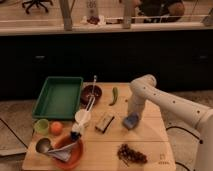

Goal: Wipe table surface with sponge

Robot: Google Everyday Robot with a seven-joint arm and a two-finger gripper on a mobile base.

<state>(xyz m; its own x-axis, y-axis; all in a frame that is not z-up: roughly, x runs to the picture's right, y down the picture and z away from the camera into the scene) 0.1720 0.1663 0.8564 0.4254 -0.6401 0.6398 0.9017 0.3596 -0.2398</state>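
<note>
The light tan wooden table surface [150, 142] fills the lower middle of the camera view. The blue-grey sponge [131, 120] lies on it right of centre. My gripper [133, 113] points down from the white arm and sits on top of the sponge, pressing it on the wood. The arm comes in from the lower right and the gripper's tips are down at the sponge.
A green tray [57, 96] stands at the left. A dark bowl [92, 93] with a utensil, a green pepper [114, 95], a white cup [82, 117], a tan-and-dark block [104, 122], an orange bowl [65, 150], a small green cup [41, 126], an orange fruit [56, 128] and dark grapes [130, 154] lie around.
</note>
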